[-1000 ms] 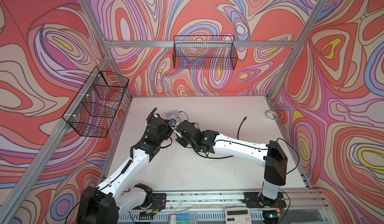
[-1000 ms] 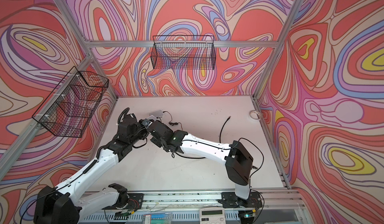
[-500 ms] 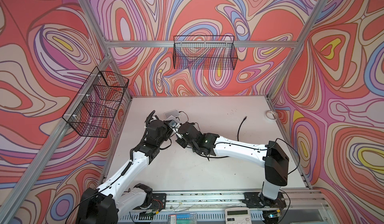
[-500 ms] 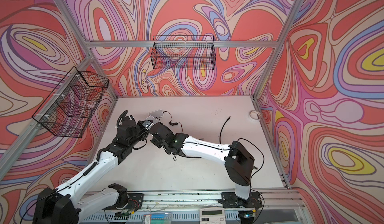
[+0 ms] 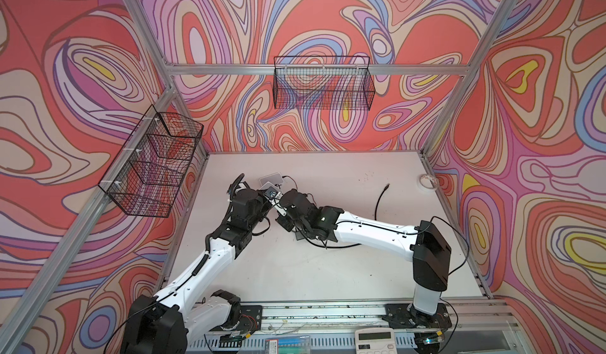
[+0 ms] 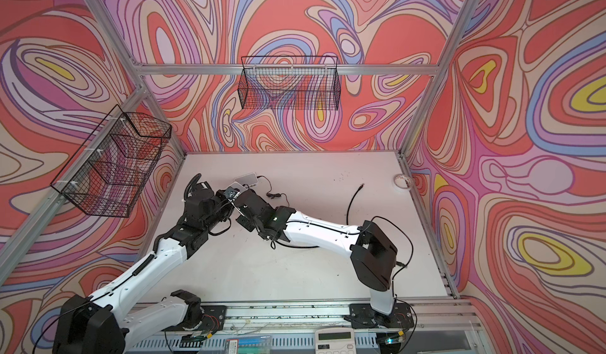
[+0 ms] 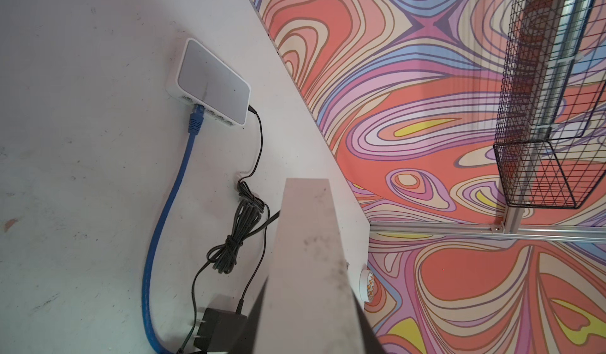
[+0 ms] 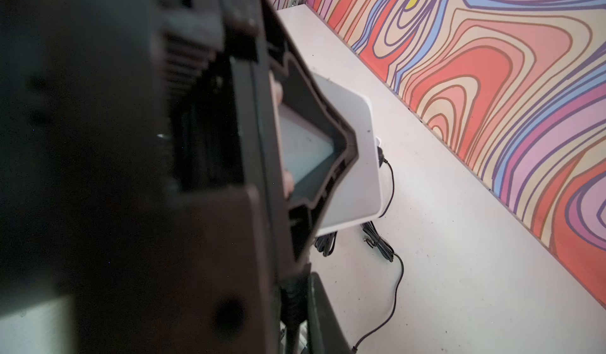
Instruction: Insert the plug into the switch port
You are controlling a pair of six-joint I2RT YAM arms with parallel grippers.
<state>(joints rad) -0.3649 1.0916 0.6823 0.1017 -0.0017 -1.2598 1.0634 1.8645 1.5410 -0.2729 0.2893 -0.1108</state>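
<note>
The white switch (image 5: pixel 271 179) (image 6: pixel 247 179) lies on the table near the back left. In the left wrist view the switch (image 7: pixel 213 83) has a blue plug (image 7: pixel 196 119) seated in one of its ports. The plug's blue cable (image 7: pixel 157 237) curves back toward the camera. Both grippers meet just in front of the switch. My left gripper (image 5: pixel 267 195) (image 7: pixel 306 204) is partly closed on something white. My right gripper (image 5: pixel 279 203) (image 8: pixel 305 319) has its fingers close together. Something dark sits between them that I cannot name. The left arm's black body blocks most of the right wrist view.
A thin black power lead (image 7: pixel 249 218) runs from the switch to a black adapter (image 7: pixel 219 332). A loose black cable (image 5: pixel 380 201) and a tape roll (image 5: pixel 427 181) lie at the right. Wire baskets hang on the back wall (image 5: pixel 323 83) and the left wall (image 5: pixel 154 162).
Both wrists shift only slightly beside the switch. Neither gripper has opened or closed.
</note>
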